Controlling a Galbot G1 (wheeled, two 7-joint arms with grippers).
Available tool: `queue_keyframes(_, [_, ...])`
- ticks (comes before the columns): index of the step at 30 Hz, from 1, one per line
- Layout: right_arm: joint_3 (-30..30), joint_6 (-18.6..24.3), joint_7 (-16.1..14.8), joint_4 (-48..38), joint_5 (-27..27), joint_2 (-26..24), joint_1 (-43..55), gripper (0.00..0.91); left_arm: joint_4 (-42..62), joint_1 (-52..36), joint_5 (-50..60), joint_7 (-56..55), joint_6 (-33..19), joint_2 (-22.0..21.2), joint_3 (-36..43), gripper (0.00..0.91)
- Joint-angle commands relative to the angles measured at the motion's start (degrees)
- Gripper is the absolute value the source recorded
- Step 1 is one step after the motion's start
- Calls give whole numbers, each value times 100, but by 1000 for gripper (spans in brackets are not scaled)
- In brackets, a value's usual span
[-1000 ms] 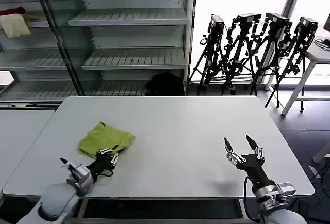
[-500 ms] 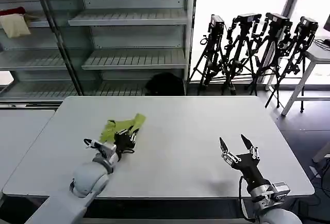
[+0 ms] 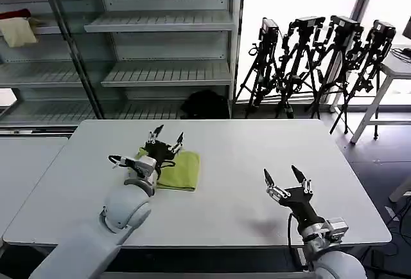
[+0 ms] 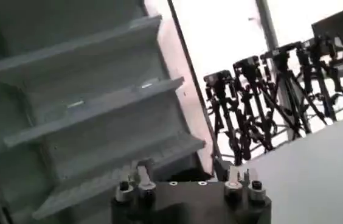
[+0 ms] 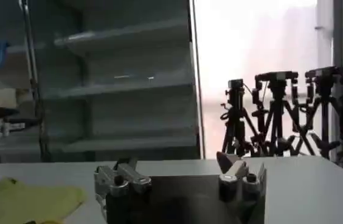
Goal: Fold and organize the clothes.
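The lime-green T-shirt [image 3: 183,168], the clothes, lies as a small folded bundle on the grey table [image 3: 257,150], left of centre. My left gripper [image 3: 168,134] is open just behind the bundle, fingertips pointing forward and holding nothing. My right gripper [image 3: 280,173] hovers open and empty over the front right of the table, well apart from the shirt. The right wrist view shows the shirt [image 5: 25,199] flat on the table, off to the side of the open right gripper [image 5: 177,165]. The left wrist view shows the left gripper [image 4: 187,175] facing the shelves.
Metal shelving [image 3: 160,67] stands behind the table, with a cream and red cloth [image 3: 19,28] on an upper shelf. Camera tripods [image 3: 314,54] stand at the back right. A second table [image 3: 26,157] adjoins on the left, and a white table [image 3: 398,63] is at the far right.
The left gripper carried the shirt from the front left toward the table's middle, then let go and tipped upward. The shirt now lies flat. The right gripper drifted slightly left.
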Motion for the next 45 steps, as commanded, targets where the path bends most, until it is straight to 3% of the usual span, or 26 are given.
queue_keyframes(1, [-986, -973, 79, -336, 364, 487, 1632, 907, -1162, 867, 549, -26, -78, 276, -934, 907])
queue_keyframes(4, [-1474, -1409, 263, -684, 749, 819, 2521, 907, -1571, 1791, 627, 114, -88, 335, -1483, 907])
queue_keyframes(6, [-1877, -1963, 547, -1115, 1174, 1198, 3114, 907, -1803, 2429, 621, 466, -222, 296, -1951, 907])
queue_keyframes(9, [-2452, -2216, 651, -1631, 1222, 1541, 3532, 907, -2081, 3198, 662, 789, -415, 136, -2415, 907])
queue_keyframes(16, [-2851, -2618, 1176, -2145, 1529, 2124, 3721, 907, -2160, 3786, 811, 947, -553, -372, -2829, 907])
queue_keyframes(22, [-2891, -2627, 1535, -2535, 1470, 2351, 3671, 907, -2075, 3881, 855, 970, -562, -571, -2778, 907])
queue_keyframes(28, [-2863, -2609, 1488, -2610, 1374, 2323, 3590, 897, -1837, 3769, 881, 932, -663, -643, -2652, 907])
queue_keyframes(30, [-2858, -2603, 1423, -2676, 1297, 2352, 3588, 836, -1827, 3780, 874, 941, -670, -649, -2638, 907])
queue_keyframes(31, [-2855, -2591, 1412, -2714, 1278, 2373, 3589, 756, -1829, 3786, 877, 941, -672, -650, -2628, 907])
queue_keyframes(34, [-2869, -2591, 1370, -2778, 1208, 2475, 3600, 715, -1834, 3782, 879, 943, -681, -648, -2632, 907])
queue_keyframes(45, [-2962, -2416, 1325, -2560, 1043, 2401, 3406, 705, -1780, 3829, 880, 905, -695, -656, -2740, 907])
